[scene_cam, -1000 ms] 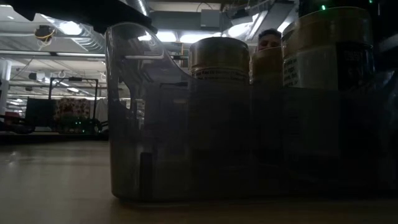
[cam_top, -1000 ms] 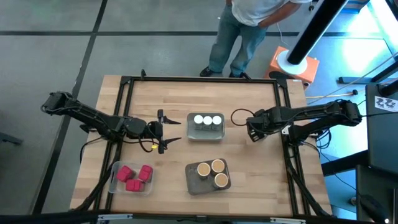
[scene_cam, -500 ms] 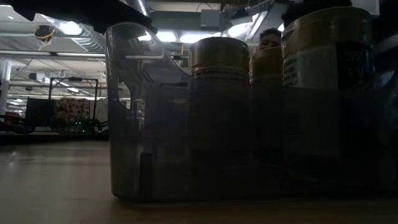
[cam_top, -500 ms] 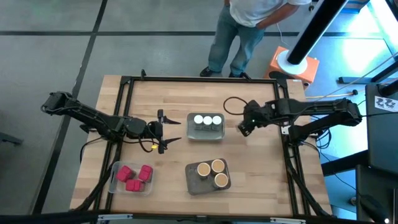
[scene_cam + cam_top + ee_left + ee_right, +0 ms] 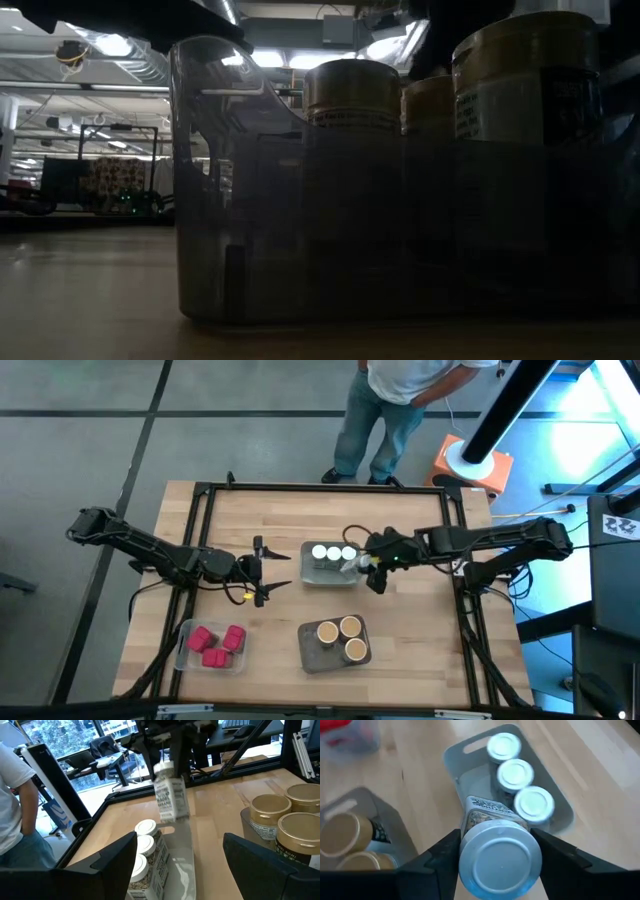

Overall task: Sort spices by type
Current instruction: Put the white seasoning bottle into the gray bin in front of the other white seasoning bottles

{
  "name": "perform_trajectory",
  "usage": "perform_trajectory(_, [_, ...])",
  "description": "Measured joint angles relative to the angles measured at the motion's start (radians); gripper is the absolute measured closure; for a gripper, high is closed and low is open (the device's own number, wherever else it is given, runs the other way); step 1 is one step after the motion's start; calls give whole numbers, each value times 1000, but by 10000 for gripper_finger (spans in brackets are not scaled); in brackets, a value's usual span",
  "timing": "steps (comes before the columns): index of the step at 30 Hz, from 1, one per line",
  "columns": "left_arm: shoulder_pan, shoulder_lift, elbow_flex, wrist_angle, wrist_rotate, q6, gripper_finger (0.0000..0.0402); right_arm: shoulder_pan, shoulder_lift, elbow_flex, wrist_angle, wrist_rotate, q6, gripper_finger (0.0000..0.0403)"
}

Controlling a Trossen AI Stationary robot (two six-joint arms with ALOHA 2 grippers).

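Observation:
My right gripper [image 5: 364, 566] is shut on a white-lidded jar [image 5: 500, 860] above the right end of the grey jar tray [image 5: 330, 574]. Three white-lidded jars [image 5: 333, 553] stand in that tray in a row. Near the table's near edge, three tan-topped brown cylinders [image 5: 340, 638] stand in a grey tray and three red packets [image 5: 215, 640] lie in a clear tray. My left gripper [image 5: 266, 571] waits open just left of the jar tray, pointing at it. My right gripper pinches the jar at its lid end [image 5: 470, 865] between its two fingers [image 5: 442, 857], one on either side. The fingers come from above, pointing down. The jar [image 5: 170, 795] hangs below them, slightly tilted and lifted clear over the tray.
A person [image 5: 390, 400] stands beyond the table's far edge. Black frame rails [image 5: 320, 487] run along the table's edges. Bare wood shows between the jar tray and the far edge. In the low view, the brown-cylinder tray [image 5: 240, 200] fills the picture.
My right gripper has travelled from near the table's right edge toward the left, to the right end of the jar tray, and now stands over it.

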Motion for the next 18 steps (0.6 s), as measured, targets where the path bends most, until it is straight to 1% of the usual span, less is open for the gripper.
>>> perform_trajectory(6, [0,0,0,0,0,-6,121,11,56,0,73,3,-137,188])
perform_trajectory(9, [0,0,0,0,0,-6,121,11,84,0,114,-36,-200,188])
perform_trajectory(11, [0,0,0,0,0,-6,121,10,99,9,122,-37,-235,188])
perform_trajectory(15, [0,0,0,-1,0,-6,121,10,146,66,100,-33,-304,188])
perform_trajectory(18, [0,0,0,-1,0,-2,121,10,197,135,69,-32,-351,188])
